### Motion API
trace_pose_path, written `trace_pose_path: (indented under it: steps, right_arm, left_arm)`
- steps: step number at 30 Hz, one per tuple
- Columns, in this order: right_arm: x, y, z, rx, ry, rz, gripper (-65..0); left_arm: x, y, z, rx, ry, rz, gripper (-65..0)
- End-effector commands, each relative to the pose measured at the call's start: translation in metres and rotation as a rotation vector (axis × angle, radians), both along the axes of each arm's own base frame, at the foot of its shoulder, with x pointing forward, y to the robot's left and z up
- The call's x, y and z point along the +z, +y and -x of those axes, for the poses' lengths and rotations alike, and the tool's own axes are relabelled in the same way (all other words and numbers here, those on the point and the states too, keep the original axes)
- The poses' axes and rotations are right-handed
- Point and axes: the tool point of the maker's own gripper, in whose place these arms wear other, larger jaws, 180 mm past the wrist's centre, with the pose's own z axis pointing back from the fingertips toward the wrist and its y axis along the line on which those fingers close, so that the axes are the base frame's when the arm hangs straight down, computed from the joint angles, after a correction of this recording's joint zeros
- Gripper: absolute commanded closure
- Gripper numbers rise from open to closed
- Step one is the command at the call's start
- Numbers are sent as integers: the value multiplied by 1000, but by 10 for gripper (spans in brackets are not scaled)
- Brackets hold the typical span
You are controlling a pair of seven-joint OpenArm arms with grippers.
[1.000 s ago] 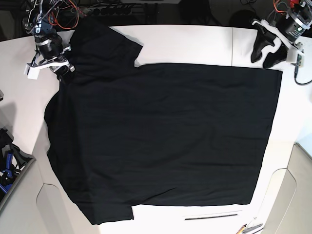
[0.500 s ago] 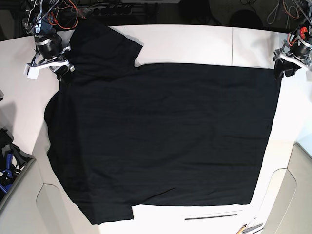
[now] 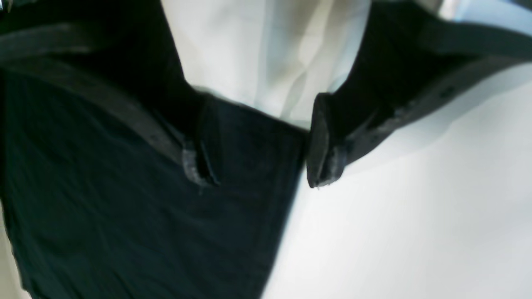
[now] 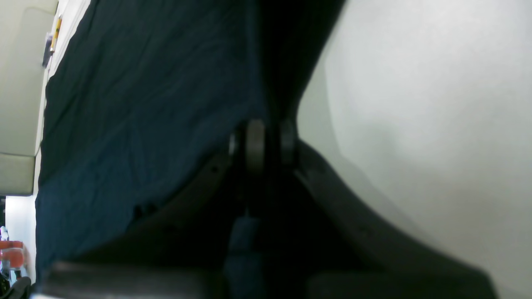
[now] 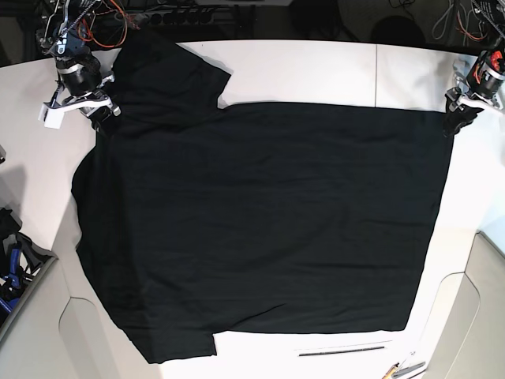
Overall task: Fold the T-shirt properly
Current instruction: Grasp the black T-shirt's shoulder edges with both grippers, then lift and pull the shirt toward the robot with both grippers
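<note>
The black T-shirt (image 5: 260, 221) lies spread flat, plain side up, across the white table (image 5: 316, 71). My right gripper (image 5: 101, 114) is at the shirt's far left edge below a sleeve. In the right wrist view it (image 4: 266, 145) is shut, with the T-shirt (image 4: 124, 104) cloth pinched between its pads. My left gripper (image 5: 456, 120) hangs at the shirt's far right corner. Seen from the left wrist, it (image 3: 257, 166) is open, and the corner of the T-shirt (image 3: 124, 207) lies between its fingers (image 3: 199, 162) on the table.
A bin with blue items (image 5: 12, 268) sits at the left edge. Grey panels (image 5: 481, 316) flank the near corners. A dark slot (image 5: 343, 350) and small tools (image 5: 402, 369) lie by the front edge. Cables (image 5: 158, 16) run along the back.
My left arm has moved right and down from above the table to the shirt's far right corner, its jaws widening slightly. The right arm and the shirt have not moved.
</note>
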Motion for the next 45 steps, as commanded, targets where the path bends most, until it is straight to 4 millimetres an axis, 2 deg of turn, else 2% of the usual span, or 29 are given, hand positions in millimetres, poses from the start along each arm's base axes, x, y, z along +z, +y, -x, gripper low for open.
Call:
trace_pose_path:
  steps: [1,4,5,6,10,15,20,24,32,38,40,42,45]
  right_arm:
    - [0,-2,2,8,16,14,0]
    - [0,-2,2,8,16,14,0]
    - [0,-2,2,8,16,14,0]
    - [-1,-2,2,8,16,14,0]
    - [1,0,3,23,27,12,0]
    - [22,-13,3,27,5,56,0]
    - [60,-33,12,10,-55,159,0]
    - [79,-39,21,22,-72,218,0]
    - [94,-26,48,83,-40,225,0]
    - [120,-15,64,138,-50,278,0]
    - [132,-10,63,155,-74,299,0]
    - [144,-7,57,164,-110,316,0]
    - [152,-6,44,161,-154,323,0]
  left_arm:
    - [3,3,1,-18,12,-14,-361]
    - [3,3,0,-18,11,-16,-356]
    - [3,3,0,-17,10,-16,-330]
    - [3,3,0,-16,8,-17,-279]
    - [7,7,-3,-1,-19,-25,-3]
    - [10,12,-3,14,-29,-33,0]
    - [29,30,-2,26,-89,-56,0]
    - [40,37,2,46,-113,-22,0]
    - [47,32,36,23,-107,77,0]
    - [66,50,63,91,-129,125,0]
    - [75,54,65,105,-156,151,0]
    - [76,55,66,105,-154,149,0]
    - [78,51,55,93,-179,157,0]
